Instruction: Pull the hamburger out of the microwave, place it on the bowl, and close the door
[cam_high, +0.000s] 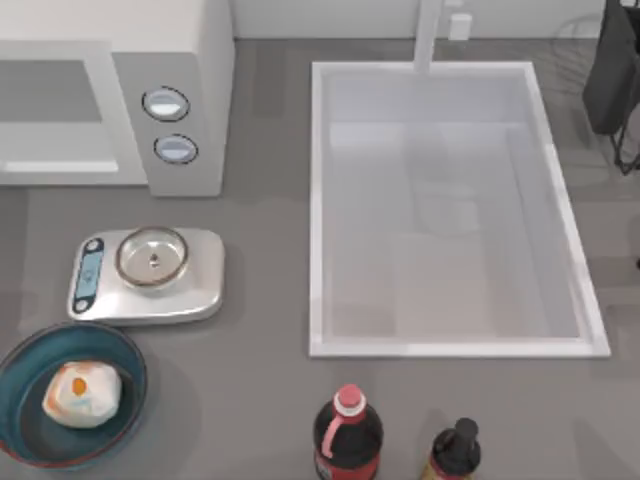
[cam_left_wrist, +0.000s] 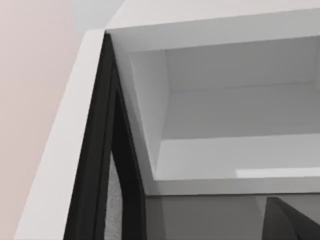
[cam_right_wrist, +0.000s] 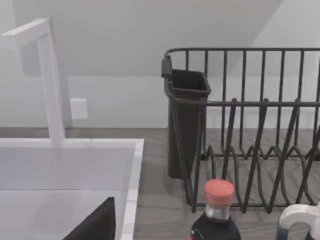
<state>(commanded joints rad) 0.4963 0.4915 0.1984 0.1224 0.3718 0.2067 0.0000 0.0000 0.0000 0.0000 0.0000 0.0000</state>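
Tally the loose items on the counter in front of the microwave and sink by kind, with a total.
Bowls: 1, the wide round blue bowl near the table's left front corner.
Food: 1, the cream-white hamburger with an orange patch, lying in that bowl.
Scales: 1, the silver kitchen scale carrying a small shiny steel dish.
Bottles: 2, the red-capped dark cola bottle and the black-capped dark bottle.
Total: 5, or 6 counting the dish.

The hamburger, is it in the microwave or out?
Out: the hamburger lies in the blue bowl, and the left wrist view shows the microwave cavity bare.
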